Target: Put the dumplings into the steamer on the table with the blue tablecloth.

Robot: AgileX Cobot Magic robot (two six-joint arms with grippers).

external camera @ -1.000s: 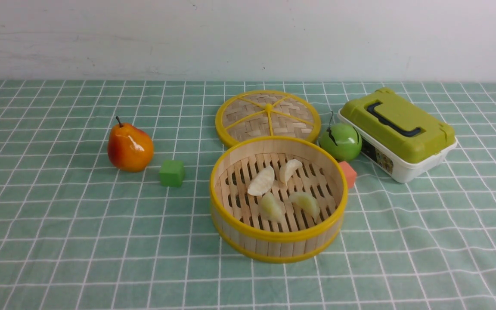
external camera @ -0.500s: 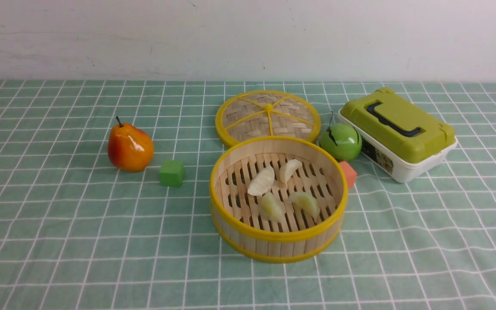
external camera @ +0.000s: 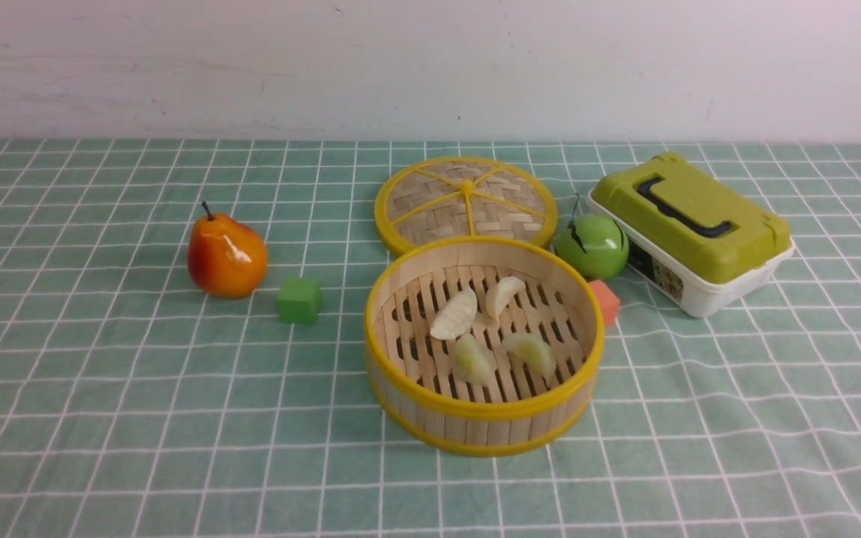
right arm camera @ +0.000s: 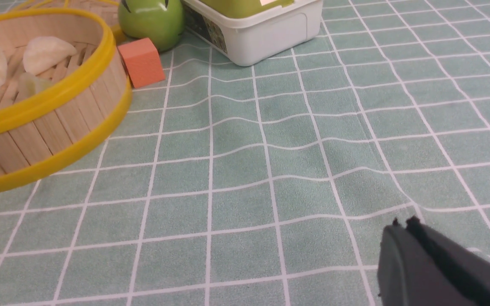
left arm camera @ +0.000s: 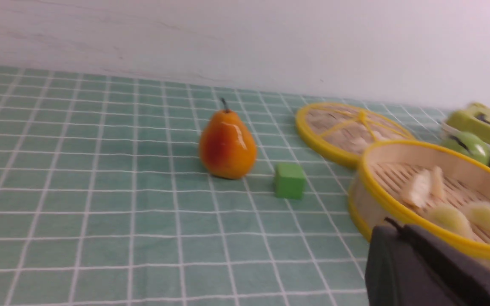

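Note:
The steamer stands on the blue tablecloth that covers the table. Four dumplings lie on its slatted floor: two whitish ones and two yellow-green ones. The steamer also shows in the left wrist view and the right wrist view. Neither arm shows in the front view. My left gripper is shut and empty, on the near side of the steamer. My right gripper is shut and empty over bare cloth.
A flat woven lid lies behind the steamer. A green apple, an orange cube and a green-lidded white box stand to its right. A pear and a green cube stand to its left.

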